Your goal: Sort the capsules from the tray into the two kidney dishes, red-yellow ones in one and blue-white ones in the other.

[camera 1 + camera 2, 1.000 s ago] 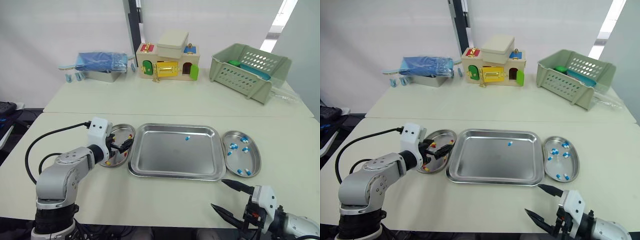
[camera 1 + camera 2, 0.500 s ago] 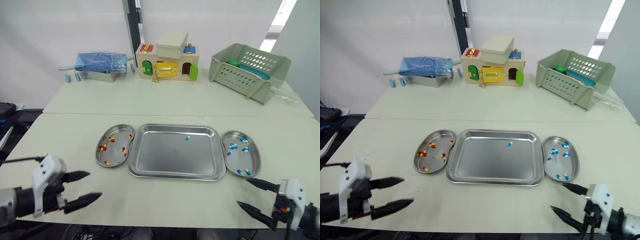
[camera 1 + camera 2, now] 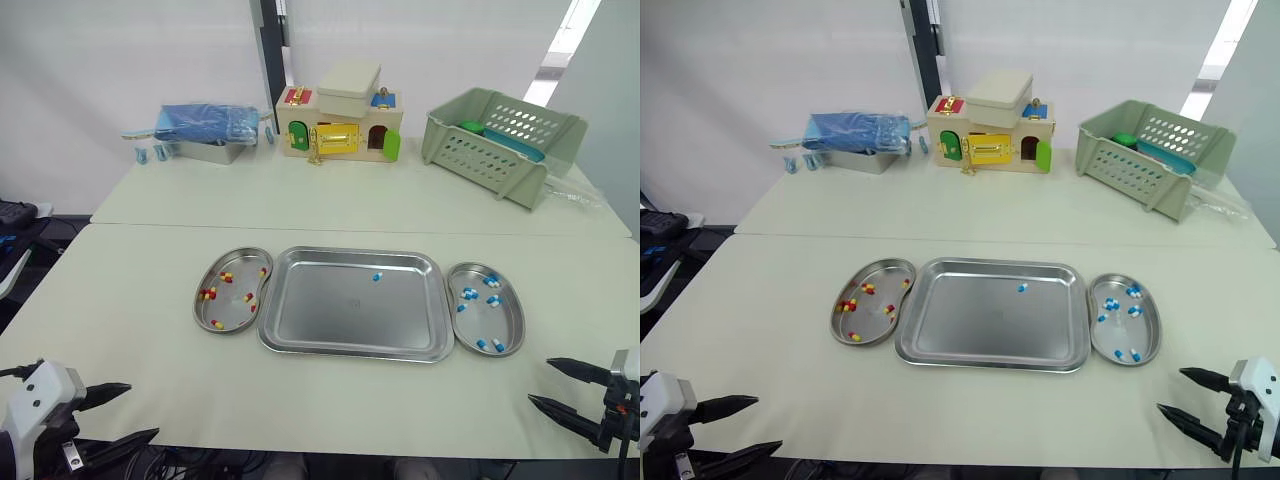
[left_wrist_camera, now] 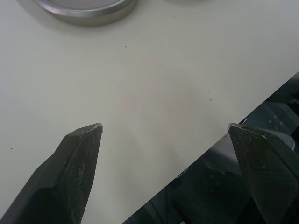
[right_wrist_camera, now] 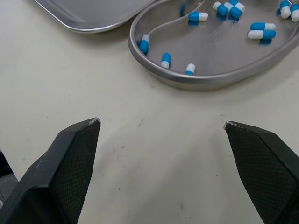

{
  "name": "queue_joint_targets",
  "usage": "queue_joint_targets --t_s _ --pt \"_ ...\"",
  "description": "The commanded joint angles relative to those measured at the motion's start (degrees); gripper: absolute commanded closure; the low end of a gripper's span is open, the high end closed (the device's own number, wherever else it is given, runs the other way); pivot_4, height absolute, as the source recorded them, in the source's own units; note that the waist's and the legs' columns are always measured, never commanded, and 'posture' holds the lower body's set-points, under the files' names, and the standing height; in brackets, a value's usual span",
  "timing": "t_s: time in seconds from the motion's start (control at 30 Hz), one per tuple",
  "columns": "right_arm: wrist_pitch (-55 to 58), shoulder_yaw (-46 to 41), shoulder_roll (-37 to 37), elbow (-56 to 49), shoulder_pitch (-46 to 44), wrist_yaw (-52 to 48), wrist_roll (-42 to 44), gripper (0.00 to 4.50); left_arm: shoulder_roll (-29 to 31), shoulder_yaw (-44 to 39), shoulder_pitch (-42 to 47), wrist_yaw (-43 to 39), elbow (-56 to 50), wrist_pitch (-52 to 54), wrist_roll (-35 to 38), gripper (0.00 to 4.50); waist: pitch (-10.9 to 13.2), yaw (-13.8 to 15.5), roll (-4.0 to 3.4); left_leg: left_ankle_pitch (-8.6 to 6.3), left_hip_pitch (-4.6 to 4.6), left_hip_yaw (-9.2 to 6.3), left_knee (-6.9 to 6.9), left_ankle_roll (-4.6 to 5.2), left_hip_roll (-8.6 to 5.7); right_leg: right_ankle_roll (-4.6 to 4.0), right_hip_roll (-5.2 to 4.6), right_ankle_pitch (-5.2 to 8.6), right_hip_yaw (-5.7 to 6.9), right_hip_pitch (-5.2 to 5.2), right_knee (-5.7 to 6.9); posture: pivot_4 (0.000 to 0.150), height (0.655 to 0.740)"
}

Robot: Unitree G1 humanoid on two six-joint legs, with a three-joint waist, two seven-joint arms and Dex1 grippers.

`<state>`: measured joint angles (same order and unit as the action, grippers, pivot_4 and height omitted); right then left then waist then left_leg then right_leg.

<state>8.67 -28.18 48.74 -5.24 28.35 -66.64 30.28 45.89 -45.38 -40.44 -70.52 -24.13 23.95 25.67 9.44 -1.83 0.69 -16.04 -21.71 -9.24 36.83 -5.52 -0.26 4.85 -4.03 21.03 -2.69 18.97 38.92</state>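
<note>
Two grippers hang at the near edge of the table point(image 3: 130, 290), both empty and both with their fingers spread wide. Taking the tray point(image 3: 340, 322) as the clock centre, the left gripper point(image 3: 115, 416) sits far out at about 8 o'clock, low over the table's near edge and well apart from every dish; in its wrist view one black finger lies over the pale tabletop and the other over the dark space past the edge.

At 11 o'clock, at the back of the table, a blue bundle point(image 3: 200, 122) lies on a shallow metal pan. At 9 o'clock, just beside the tray's left rim, the left kidney dish point(image 3: 232, 311) holds several red-yellow capsules point(image 3: 207, 294) scattered across its floor.

The tray itself is nearly bare: one blue-white capsule point(image 3: 376, 277) lies inside it, toward 1 o'clock of its middle and near the far rim. Straight back at 12 o'clock stands a toy house point(image 3: 338, 125) with coloured doors.

At 3 o'clock, just beside the tray's right rim, the right kidney dish point(image 3: 487, 322) holds several blue-white capsules point(image 3: 467, 293), some near its far end and two at its near end. Back at 1 o'clock a green basket point(image 3: 500, 140) rests tilted on the table.

The right gripper point(image 3: 541, 382) is at about 4 o'clock, near the table's front edge, its fingertips pointing toward the right kidney dish and short of its near rim.
</note>
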Motion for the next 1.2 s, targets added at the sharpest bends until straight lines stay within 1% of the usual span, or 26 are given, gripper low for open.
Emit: queue_joint_targets --t_s 0.03,0.13,0.23,0.27,0.3,0.33,0.37,0.4,0.43,0.5,0.53,0.57,0.67,0.8,0.9,0.97,1.03,1.07,1.2 --pt "0.46 -3.64 2.59 0.58 -0.72 -3.29 1.16 0.00 -0.45 0.73 0.43 -0.29 -1.02 -1.98 1.07 0.05 0.02 -0.01 -0.04 0.00 0.00 0.00 0.00 0.00 0.00 0.00 0.00 0.00 0.00 0.00 0.00 0.150 0.7400" --pt "7.01 -6.12 6.17 -2.87 -1.13 -5.75 5.32 0.00 -1.68 1.87 1.96 -0.50 -1.51 -4.70 2.09 0.05 0.05 0.00 -0.10 0.00 -0.01 0.01 0.00 0.00 0.00 0.00 0.00 0.00 -0.01 0.01 0.00 0.150 0.7400" --pt "12.86 -7.52 10.24 -6.15 -5.28 -6.39 9.24 0.00 -4.28 3.53 3.61 -0.08 -2.87 -7.99 3.57 0.05 0.09 -0.36 -0.20 0.00 0.01 0.03 0.01 0.00 0.01 0.00 0.00 0.00 -0.02 0.00 0.02 0.150 0.7400" --pt "15.08 -6.90 12.33 -6.94 -8.21 -5.75 9.90 0.00 -6.05 4.38 3.57 -0.08 -4.01 -9.37 4.38 0.05 0.10 -0.48 -0.18 0.00 0.02 0.04 0.02 0.00 0.04 0.00 0.02 0.00 -0.02 0.00 0.03 0.150 0.7400" --pt "17.11 -5.94 14.11 -7.49 -11.41 -4.94 10.62 0.00 -7.73 5.48 2.91 -0.09 -5.34 -10.39 4.99 0.05 0.11 -0.55 -0.18 0.00 0.03 0.03 0.02 0.00 0.05 0.00 0.03 0.00 -0.01 -0.02 0.03 0.150 0.7400" --pt "20.18 -3.39 16.71 -7.80 -17.24 -5.29 13.36 0.00 -10.87 7.97 1.16 -0.15 -7.54 -12.51 5.30 0.05 0.11 -0.42 -0.06 0.00 0.02 0.06 0.02 0.00 0.05 0.00 0.03 -0.01 -0.04 0.00 0.02 0.150 0.7400" --pt "22.03 -0.24 19.22 -8.09 -22.12 -5.44 14.09 0.00 -13.47 10.35 -0.42 -0.22 -8.91 -14.59 5.20 0.05 0.10 -0.13 0.08 0.00 0.00 0.01 0.02 0.00 0.04 0.00 0.03 0.00 0.01 -0.01 0.01 0.150 0.7400" --pt "24.00 4.85 20.26 -8.28 -29.73 -5.12 14.02 0.00 -16.18 13.22 -1.86 -0.69 -9.32 -17.86 4.33 0.05 0.36 -0.96 -0.45 0.00 -0.06 -0.04 0.00 0.00 0.07 -0.02 0.06 0.00 0.11 0.02 -0.04 0.150 0.7400" --pt "26.28 9.87 20.27 -7.98 -37.40 -4.79 13.59 0.00 -19.01 15.50 -2.39 -0.93 -9.33 -21.16 3.75 0.05 0.43 -1.29 -0.45 -0.01 -0.08 0.43 0.10 0.00 -0.10 0.24 -0.17 -0.14 -0.39 0.05 -0.12 0.150 0.7400" --pt "29.91 18.19 18.60 -6.81 -49.97 -4.77 11.59 0.00 -23.31 19.11 -2.87 -0.03 -8.70 -25.73 2.99 0.05 0.47 -1.50 -0.46 -0.02 0.02 0.66 0.09 0.02 0.03 0.21 -0.07 -0.22 -0.57 0.09 -0.16 0.150 0.7400" --pt "30.98 21.72 17.15 -5.77 -54.97 -5.39 10.33 0.00 -25.01 20.89 -3.16 -0.13 -8.04 -28.21 2.59 0.05 0.48 -1.30 -0.34 -0.02 0.07 0.62 0.09 0.02 0.06 0.21 -0.04 -0.22 -0.54 0.10 -0.15 0.150 0.7400" --pt "31.49 24.35 16.08 -4.63 -58.58 -6.00 9.19 0.00 -26.06 22.48 -3.54 0.11 -7.55 -29.96 1.87 0.05 0.46 -0.97 -0.19 -0.02 0.06 0.54 0.09 0.02 0.09 0.21 0.02 -0.22 -0.53 0.11 -0.13 0.150 0.7400" --pt "29.78 32.81 12.61 -0.34 -67.54 -9.44 3.44 0.00 -28.96 26.70 -3.62 1.50 -6.41 -34.92 0.42 0.05 0.51 0.22 -0.12 -0.03 -0.19 0.35 0.12 0.03 0.02 0.23 -0.02 -0.23 -0.36 0.19 -0.31 0.150 0.7400" --pt "23.25 41.06 7.93 5.29 -74.54 -14.61 -4.50 0.00 -30.64 30.03 -2.31 4.80 -5.42 -38.93 -0.41 0.05 0.54 0.35 -0.18 -0.06 -0.38 0.29 0.13 0.09 -0.09 0.30 -0.15 -0.27 -0.28 0.27 -0.43 0.150 0.7400" --pt "18.42 44.91 3.72 10.47 -78.11 -17.23 -9.09 0.00 -30.89 32.20 -2.19 6.48 -4.47 -41.43 -0.73 0.05 0.55 0.00 -0.21 -0.06 -0.36 0.27 0.11 0.09 -0.07 0.30 -0.15 -0.27 -0.25 0.30 -0.39 0.150 0.7400" --pt "12.11 48.31 -0.35 17.09 -81.01 -18.85 -13.86 0.00 -30.80 33.10 -2.05 7.83 -4.09 -42.11 -0.49 0.05 0.56 -0.42 -0.23 -0.06 -0.32 0.29 0.12 0.09 -0.07 0.30 -0.15 -0.27 -0.27 0.30 -0.35 0.150 0.7400" --pt "5.07 51.44 -6.32 26.73 -84.96 -19.11 -18.83 0.00 -30.66 34.11 -2.09 8.78 -3.63 -42.83 -0.17 0.05 0.58 -0.98 -0.28 -0.06 -0.23 0.31 0.11 0.10 -0.06 0.30 -0.13 -0.27 -0.29 0.29 -0.27 0.150 0.7400" --pt "2.04 52.24 -8.80 30.95 -86.50 -19.01 -20.62 0.00 -30.65 34.53 -2.19 9.12 -3.31 -43.42 -0.15 0.05 0.60 -1.48 -0.31 -0.06 -0.16 0.33 0.11 0.10 -0.05 0.30 -0.12 -0.27 -0.31 0.29 -0.22 0.150 0.7400" --pt "-6.05 53.01 -15.87 42.75 -91.09 -18.39 -25.39 0.00 -30.83 35.64 -2.54 11.22 -2.82 -44.84 0.91 0.05 0.65 -1.50 -0.35 -0.04 -0.19 0.32 0.11 0.08 -0.06 0.27 -0.10 -0.25 -0.34 0.34 -0.15 0.150 0.7400"
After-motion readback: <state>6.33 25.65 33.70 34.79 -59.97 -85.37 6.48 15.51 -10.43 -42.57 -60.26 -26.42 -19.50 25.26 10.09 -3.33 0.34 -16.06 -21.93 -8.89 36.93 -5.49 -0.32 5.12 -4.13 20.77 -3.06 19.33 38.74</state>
